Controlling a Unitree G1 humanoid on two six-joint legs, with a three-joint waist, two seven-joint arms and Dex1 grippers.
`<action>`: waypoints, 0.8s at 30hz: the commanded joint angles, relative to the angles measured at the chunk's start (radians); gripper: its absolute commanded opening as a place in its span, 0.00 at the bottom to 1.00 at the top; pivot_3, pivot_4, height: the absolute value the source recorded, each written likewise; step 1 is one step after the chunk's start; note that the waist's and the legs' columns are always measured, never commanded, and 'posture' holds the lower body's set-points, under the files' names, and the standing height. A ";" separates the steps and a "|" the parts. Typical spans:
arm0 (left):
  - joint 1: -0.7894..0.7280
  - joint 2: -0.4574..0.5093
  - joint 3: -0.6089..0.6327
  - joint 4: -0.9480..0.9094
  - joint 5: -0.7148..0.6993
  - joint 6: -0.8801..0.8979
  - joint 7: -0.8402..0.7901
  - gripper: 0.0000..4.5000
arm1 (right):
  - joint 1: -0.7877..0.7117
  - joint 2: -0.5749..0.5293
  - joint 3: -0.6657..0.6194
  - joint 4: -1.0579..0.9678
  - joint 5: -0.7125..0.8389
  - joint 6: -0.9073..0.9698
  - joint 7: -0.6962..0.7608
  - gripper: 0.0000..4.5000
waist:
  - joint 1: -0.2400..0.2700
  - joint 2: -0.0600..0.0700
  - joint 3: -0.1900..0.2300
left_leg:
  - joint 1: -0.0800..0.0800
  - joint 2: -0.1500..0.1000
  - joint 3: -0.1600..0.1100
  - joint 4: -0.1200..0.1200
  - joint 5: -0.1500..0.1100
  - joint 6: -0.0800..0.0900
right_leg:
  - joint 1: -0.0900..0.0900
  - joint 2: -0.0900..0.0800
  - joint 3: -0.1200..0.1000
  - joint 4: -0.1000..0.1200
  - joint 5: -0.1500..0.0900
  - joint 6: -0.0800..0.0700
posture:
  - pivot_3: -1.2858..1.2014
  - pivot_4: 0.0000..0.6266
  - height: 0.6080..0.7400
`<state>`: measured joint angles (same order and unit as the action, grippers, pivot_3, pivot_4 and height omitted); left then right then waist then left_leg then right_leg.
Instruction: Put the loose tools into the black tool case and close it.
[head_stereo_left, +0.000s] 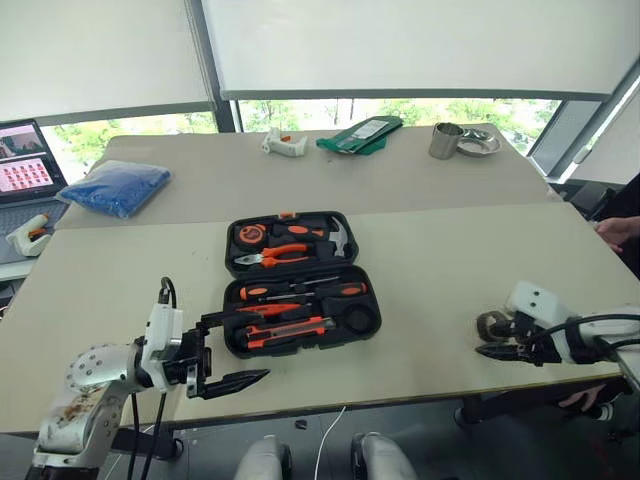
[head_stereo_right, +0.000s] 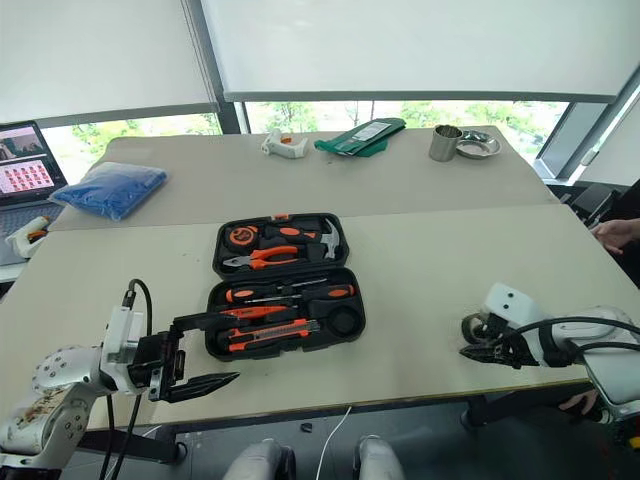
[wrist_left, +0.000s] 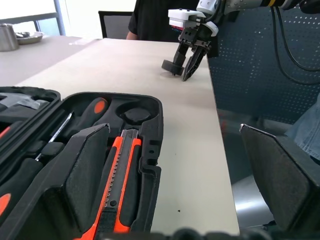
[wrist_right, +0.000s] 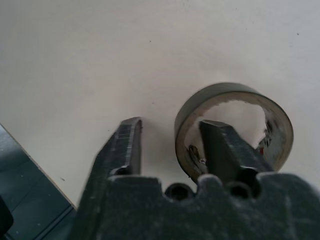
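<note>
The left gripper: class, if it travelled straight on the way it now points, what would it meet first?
Probably the black tool case. The left gripper points level across the table's near edge, one finger already beside the utility knife in the open case; depth is uncertain.

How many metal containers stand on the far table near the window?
2. A grey metal cup stands at the table's far right end, and a shallow round steel bowl sits directly right of it, close beside it. None seems hidden.
</note>
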<state>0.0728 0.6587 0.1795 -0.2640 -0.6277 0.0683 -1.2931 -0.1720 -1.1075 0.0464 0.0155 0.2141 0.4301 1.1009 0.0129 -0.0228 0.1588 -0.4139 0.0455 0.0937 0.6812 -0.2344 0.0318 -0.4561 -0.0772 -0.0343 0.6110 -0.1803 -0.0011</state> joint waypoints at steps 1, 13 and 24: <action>-0.006 -0.004 0.019 -0.011 -0.001 -0.023 0.015 1.00 | -0.032 -0.001 -0.008 0.034 -0.028 -0.073 0.025 0.09 | 0.000 0.000 0.000 | 0.000 0.000 0.000 0.001 0.000 0.000 | 0.000 0.000 0.000 0.000 0.000 0.000 | 0.52 0.24 1.00; 0.063 0.005 0.054 -0.007 0.005 -0.013 0.060 1.00 | -0.397 0.255 0.102 -0.195 0.274 0.184 0.212 0.01 | -0.025 -0.003 0.002 | 0.005 0.004 0.000 -0.001 0.000 0.000 | 0.000 0.008 0.005 0.003 0.005 0.001 | 0.52 0.24 1.00; 0.102 0.020 0.083 -0.041 -0.002 -0.014 0.082 1.00 | -0.570 0.400 0.369 -0.088 0.087 0.309 0.141 0.01 | -0.002 -0.004 0.002 | 0.001 0.003 0.003 0.000 0.001 -0.001 | -0.002 0.000 0.003 0.001 0.003 -0.004 | 0.52 0.24 1.00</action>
<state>0.1692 0.6678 0.2357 -0.2675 -0.6239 0.0667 -1.2142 -0.7188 -0.7054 0.4210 -0.0652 0.3137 0.7242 1.2398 0.0104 -0.0263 0.1610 -0.4137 0.0483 0.0962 0.6812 -0.2338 0.0311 -0.4580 -0.0771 -0.0324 0.6121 -0.1763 -0.0070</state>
